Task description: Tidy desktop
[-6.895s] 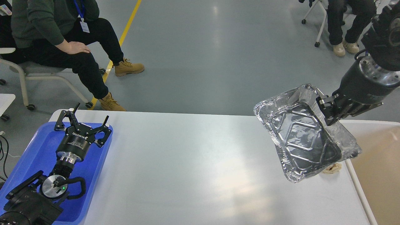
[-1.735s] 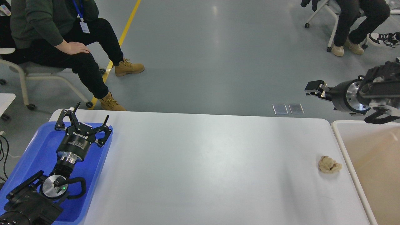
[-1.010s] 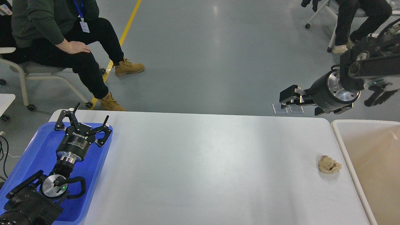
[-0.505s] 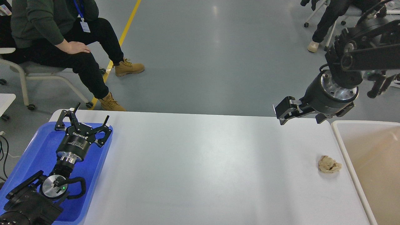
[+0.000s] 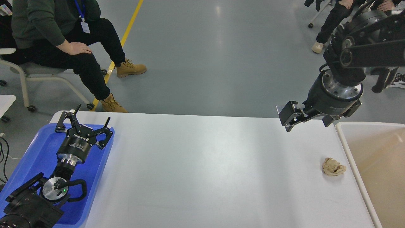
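Across most of the view spreads the desktop (image 5: pixel 202 171), with 1 crumpled tan wad (image 5: pixel 333 167) near its right edge, just beside the beige bin (image 5: pixel 347 148). Our left gripper (image 5: pixel 83 122) hangs over the blue tray (image 5: pixel 34 152), fingers spread, holding nothing. Our right gripper (image 5: pixel 286 117) above the far edge is parted.

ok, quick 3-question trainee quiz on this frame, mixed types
1. True or false: the crumpled beige wad lies inside the beige bin.
2. Which gripper hangs over the blue tray? A) left B) right
3. Fill in: the wad rests on the ____.

Key:
1. False; it lies on the desktop, beside the bin.
2. A; the left gripper, fingers spread. The right gripper is above the desktop's far right corner.
3. Desktop.
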`<state>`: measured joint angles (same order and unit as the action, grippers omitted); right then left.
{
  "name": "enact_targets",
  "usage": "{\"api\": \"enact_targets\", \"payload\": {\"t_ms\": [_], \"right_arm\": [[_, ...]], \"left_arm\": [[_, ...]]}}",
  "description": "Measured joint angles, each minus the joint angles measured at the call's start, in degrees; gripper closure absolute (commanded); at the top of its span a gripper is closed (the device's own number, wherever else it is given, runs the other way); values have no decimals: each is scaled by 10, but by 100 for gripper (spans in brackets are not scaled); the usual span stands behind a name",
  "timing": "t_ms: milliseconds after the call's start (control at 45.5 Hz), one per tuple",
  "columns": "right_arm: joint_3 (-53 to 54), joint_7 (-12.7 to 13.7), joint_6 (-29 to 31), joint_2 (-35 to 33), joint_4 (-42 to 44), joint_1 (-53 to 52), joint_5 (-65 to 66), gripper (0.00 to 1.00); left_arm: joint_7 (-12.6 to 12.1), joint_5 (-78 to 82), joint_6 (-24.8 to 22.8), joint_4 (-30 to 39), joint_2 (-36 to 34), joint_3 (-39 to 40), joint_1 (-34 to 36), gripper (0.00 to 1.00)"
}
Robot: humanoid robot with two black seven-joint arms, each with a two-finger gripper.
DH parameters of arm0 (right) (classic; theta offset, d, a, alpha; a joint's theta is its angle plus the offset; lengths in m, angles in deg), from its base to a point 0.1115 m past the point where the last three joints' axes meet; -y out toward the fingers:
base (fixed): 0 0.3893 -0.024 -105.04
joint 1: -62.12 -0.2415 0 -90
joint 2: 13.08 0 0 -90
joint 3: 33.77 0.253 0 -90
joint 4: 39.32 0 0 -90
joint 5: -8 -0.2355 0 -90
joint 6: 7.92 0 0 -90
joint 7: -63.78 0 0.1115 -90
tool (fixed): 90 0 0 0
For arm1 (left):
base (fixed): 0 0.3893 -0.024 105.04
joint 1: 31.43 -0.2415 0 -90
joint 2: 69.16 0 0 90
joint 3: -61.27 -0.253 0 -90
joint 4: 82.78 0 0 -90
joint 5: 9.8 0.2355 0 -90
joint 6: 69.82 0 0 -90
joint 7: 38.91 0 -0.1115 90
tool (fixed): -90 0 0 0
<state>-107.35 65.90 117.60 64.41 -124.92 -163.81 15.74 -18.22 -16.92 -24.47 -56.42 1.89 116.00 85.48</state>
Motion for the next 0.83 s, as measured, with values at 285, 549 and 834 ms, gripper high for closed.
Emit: {"api": "enact_targets", "payload": {"t_ms": [285, 549, 834], "right_arm": [[-15, 1, 17, 1, -1, -2, 0, 0], [-44, 5, 23, -1, -5, -3, -59, 0], [-47, 6, 25, -1, -4, -1, -78, 0]], "left_arm": [[0, 0, 0, 0, 0, 1, 0, 1], [0, 0, 0, 0, 0, 1, -1, 1], [0, 0, 0, 0, 0, 1, -1, 1]]}}
